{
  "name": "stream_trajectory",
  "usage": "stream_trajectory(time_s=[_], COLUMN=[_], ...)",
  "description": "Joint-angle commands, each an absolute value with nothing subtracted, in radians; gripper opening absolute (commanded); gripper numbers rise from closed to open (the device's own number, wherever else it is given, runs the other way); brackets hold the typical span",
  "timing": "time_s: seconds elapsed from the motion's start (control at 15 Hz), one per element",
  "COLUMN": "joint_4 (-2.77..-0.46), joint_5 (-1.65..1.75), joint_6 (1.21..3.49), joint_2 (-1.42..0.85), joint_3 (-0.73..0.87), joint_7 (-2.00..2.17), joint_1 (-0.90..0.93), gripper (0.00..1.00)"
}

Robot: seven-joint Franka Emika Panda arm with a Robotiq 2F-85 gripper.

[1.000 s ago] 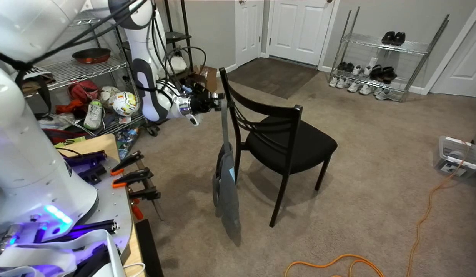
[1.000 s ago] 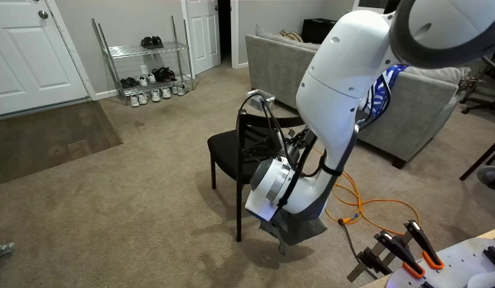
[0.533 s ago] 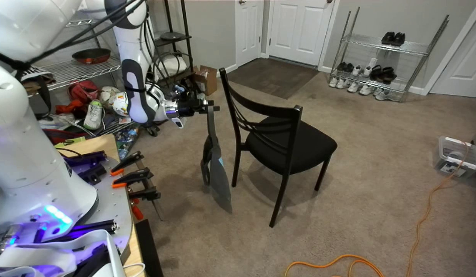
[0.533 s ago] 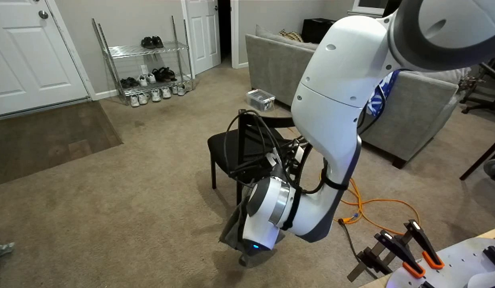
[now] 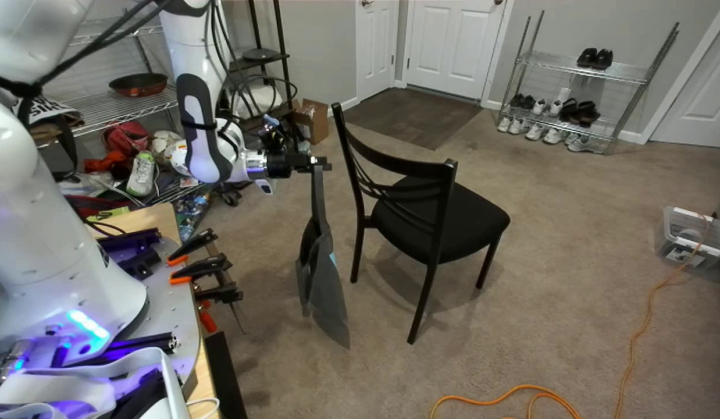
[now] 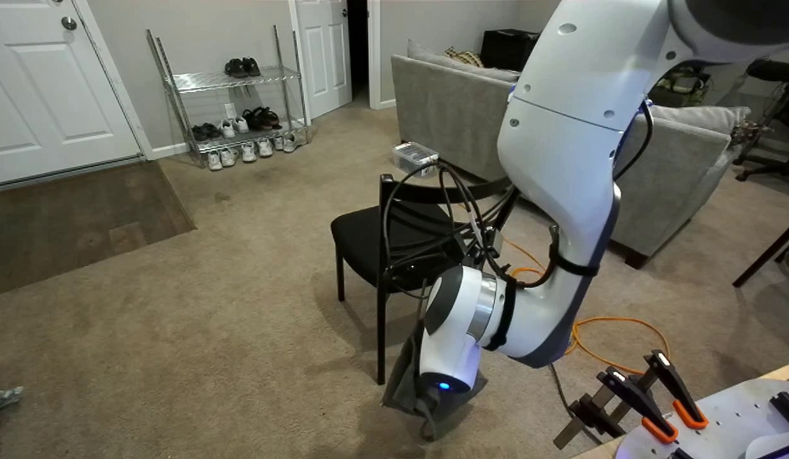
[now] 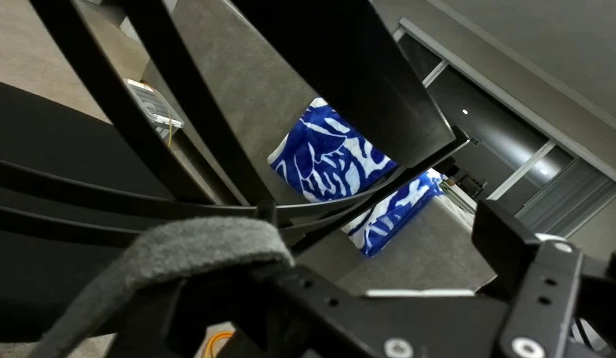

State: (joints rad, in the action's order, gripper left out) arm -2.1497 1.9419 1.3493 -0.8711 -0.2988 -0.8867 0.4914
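**Spread claw (image 5: pixel 321 163) with a gray cloth bag (image 5: pixel 328 294) hanging from it beside a black chair (image 5: pixel 444 218)**

The claw is spread: in the wrist view its two fingers (image 7: pixel 504 246) stand well apart, and a fuzzy gray strap (image 7: pixel 203 243) lies draped over one of them. From there the strap drops straight down to what looks like a cloth bag, hanging below the claw over beige carpet (image 5: pixel 383 372). A small light blue patch (image 5: pixel 333 259) shows on the bag's side. In an exterior view the white arm (image 6: pixel 566 134) partly hides the bag behind its wrist.

Just beyond the claw is the chair's backrest; in an exterior view a small gap separates the two. The backrest's curved dark bars cross much of the wrist view. The chair's seat points away from the arm.

Farther out, a clear storage box (image 5: pixel 691 238) sits on the carpet, with an orange cord (image 5: pixel 651 308) trailing near it. A gray sofa (image 6: pixel 452 115) stands behind the chair; the wrist view shows a blue-and-white blanket (image 7: pixel 333 154) draped over it. In both exterior views a metal rack (image 5: pixel 627 71) of shoes stands by the wall. Near the arm's base are black-and-orange clamps (image 5: pixel 200 266) and wire shelving (image 5: pixel 127 106) holding a pan (image 5: pixel 138 85).
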Motion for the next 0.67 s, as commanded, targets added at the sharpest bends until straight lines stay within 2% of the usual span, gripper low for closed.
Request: stream_trajectory(time_s=[0.0,0.6], joint_4=[-2.298,-2.525], joint_5=[1.968,1.955], joint_6=[1.384,1.406], joint_2=[-0.730,-0.564], joint_3=[-0.309,-0.314], joint_7=[-0.851,-0.733], joint_1=[0.460,0.397], gripper=[1.00,1.00])
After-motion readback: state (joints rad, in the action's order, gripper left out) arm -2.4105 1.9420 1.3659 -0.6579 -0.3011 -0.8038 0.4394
